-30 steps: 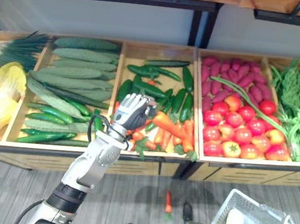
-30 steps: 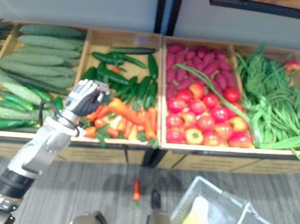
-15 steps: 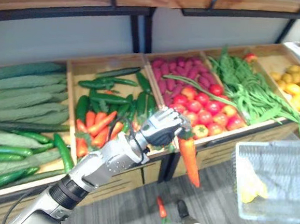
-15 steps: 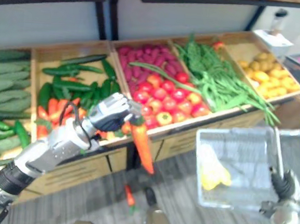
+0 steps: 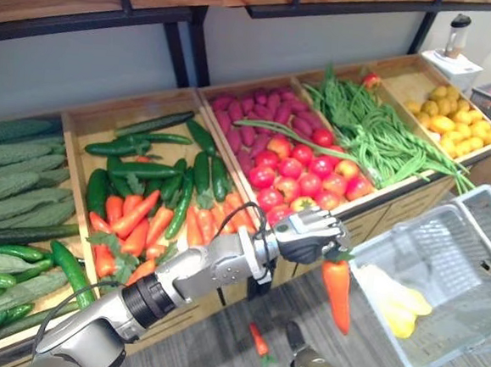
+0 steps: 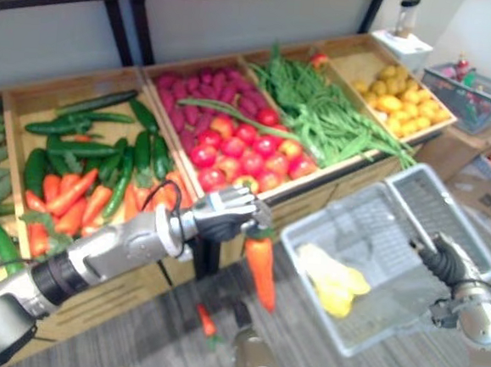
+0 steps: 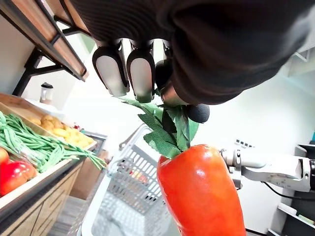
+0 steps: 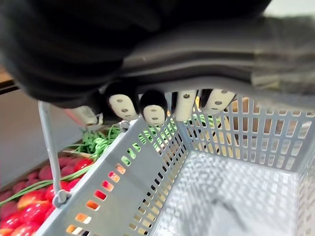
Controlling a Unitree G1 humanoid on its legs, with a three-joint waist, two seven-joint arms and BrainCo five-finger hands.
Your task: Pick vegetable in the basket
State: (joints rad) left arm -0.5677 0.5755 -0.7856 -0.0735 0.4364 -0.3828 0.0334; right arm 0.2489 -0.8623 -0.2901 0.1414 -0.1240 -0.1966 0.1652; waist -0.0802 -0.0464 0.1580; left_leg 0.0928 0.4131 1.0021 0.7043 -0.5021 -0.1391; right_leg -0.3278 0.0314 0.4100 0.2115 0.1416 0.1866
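Left hand has its fingers curled tight on the carrot by its leafy top, dangling just beside the basket. Right hand is wrapped round the basket handle.

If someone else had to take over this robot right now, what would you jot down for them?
The left hand is shut on the green top of a carrot, which hangs beside the basket, not inside it.
The right hand is shut on the basket's handle.
Done: carrot picked up; a yellow vegetable lies in the basket.
Left: lower the carrot into the basket and let go. A small carrot lies on the floor.
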